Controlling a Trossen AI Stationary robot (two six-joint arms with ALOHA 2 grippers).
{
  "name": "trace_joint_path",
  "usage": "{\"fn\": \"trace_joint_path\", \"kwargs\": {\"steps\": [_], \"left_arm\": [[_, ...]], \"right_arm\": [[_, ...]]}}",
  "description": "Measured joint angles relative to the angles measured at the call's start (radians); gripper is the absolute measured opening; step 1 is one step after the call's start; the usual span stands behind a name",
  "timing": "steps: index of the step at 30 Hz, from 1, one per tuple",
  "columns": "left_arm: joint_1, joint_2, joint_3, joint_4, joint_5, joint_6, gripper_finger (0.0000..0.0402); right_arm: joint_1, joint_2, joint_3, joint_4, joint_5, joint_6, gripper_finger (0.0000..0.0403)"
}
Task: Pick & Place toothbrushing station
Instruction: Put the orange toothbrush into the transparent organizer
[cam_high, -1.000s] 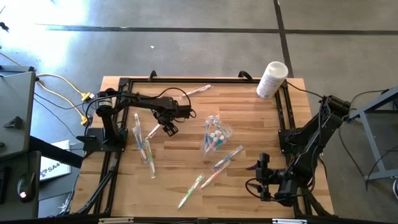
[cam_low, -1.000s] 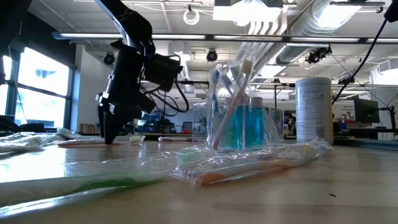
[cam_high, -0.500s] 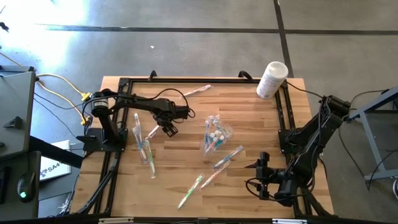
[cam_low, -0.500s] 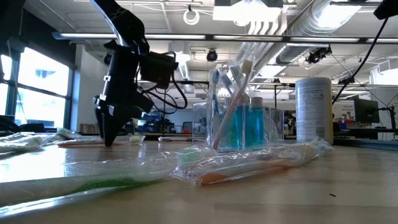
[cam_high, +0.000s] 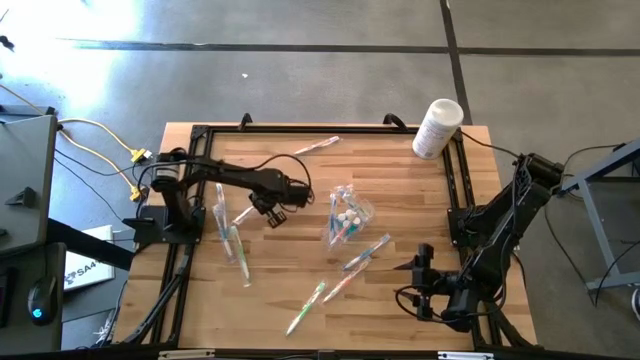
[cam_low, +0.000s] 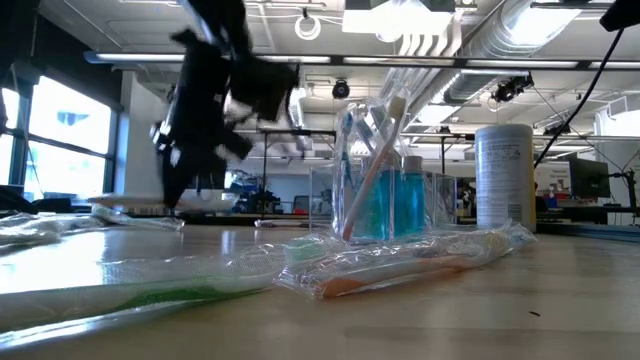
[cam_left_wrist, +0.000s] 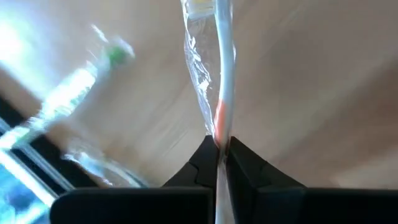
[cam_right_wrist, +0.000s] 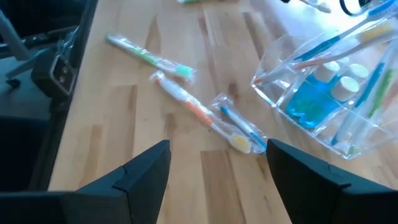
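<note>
My left gripper (cam_high: 264, 209) is shut on a white toothbrush with an orange stretch (cam_left_wrist: 222, 68), still in its clear wrapper, at the table's left-centre. The low view shows this brush (cam_low: 125, 204) lifted off the wood. A clear plastic holder (cam_high: 347, 215) at mid-table holds several toothbrushes and small white-capped bottles of teal liquid (cam_right_wrist: 311, 96). More wrapped toothbrushes lie flat on the table: some at the left (cam_high: 232, 238), one at the far edge (cam_high: 318, 146), others toward the near side (cam_high: 364, 254). My right gripper (cam_right_wrist: 217, 158) waits open at the near right (cam_high: 418, 277). My left gripper pinches the wrapped toothbrush between its two fingers at the orange stretch of the handle (cam_left_wrist: 219, 138), roughly mid-length. The fingers come from above, pointing down, and lie across the brush. The brush hangs about level, clear of the table (cam_low: 125, 204).
A white canister (cam_high: 437, 127) stands at the far right corner. A black frame rail (cam_high: 455, 190) runs along the table's sides. Wrapped brushes (cam_low: 400, 268) lie close to the near edge. Bare wood lies between the holder and the far edge.
My left gripper has shut on the white-and-orange toothbrush and risen. The brush, which lay flat on the wood, now hangs about level clear of the table.
</note>
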Motion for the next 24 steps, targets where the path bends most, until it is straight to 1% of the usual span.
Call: {"fn": "trace_joint_path", "kwargs": {"steps": [1,3,6,8,10,11,13,15,17,19,20,22,24], "left_arm": [[-0.027,-0.015,0.039,-0.034,-0.032,-0.024,0.0008],[-0.086,-0.033,0.119,-0.171,-0.089,-0.080,0.0008],[-0.184,-0.052,0.252,-0.250,-0.142,-0.154,0.0005],[-0.265,-0.069,0.338,-0.256,-0.169,-0.172,0.0004],[-0.349,-0.096,0.392,-0.195,-0.214,-0.169,0.0005],[-0.389,-0.103,0.403,-0.149,-0.245,-0.152,0.0006],[-0.461,-0.128,0.401,0.030,-0.303,-0.094,0.0006],[-0.524,-0.146,0.373,0.171,-0.356,-0.026,0.0006],[-0.568,-0.146,0.341,0.371,-0.409,0.069,0.0005],[-0.590,-0.144,0.289,0.525,-0.452,0.163,0.0005],[-0.593,-0.144,0.255,0.618,-0.457,0.207,0.0005],[-0.579,-0.142,0.172,0.850,-0.442,0.283,0.0005],[-0.550,-0.142,0.073,1.033,-0.422,0.347,0.0004]], "right_arm": [[0.000,0.000,0.000,-0.003,0.018,0.000,0.0259],[0.000,0.000,0.000,-0.016,0.060,0.008,0.0259],[0.000,0.000,0.000,-0.056,0.103,0.048,0.0259],[0.000,-0.001,0.000,-0.095,0.114,0.089,0.0259],[0.000,0.000,0.000,-0.126,0.114,0.124,0.0259],[0.000,0.000,0.000,-0.138,0.115,0.144,0.0259],[0.000,0.000,0.000,-0.163,0.114,0.177,0.0259],[0.000,0.000,-0.001,-0.164,0.115,0.184,0.0259],[0.002,-0.001,-0.016,-0.145,0.116,0.184,0.0259],[0.003,-0.001,-0.037,-0.136,0.133,0.186,0.0259],[0.003,-0.001,-0.047,-0.133,0.140,0.195,0.0259],[0.002,-0.001,-0.067,-0.135,0.152,0.209,0.0259],[0.002,-0.001,-0.080,-0.128,0.160,0.212,0.0259]]}}
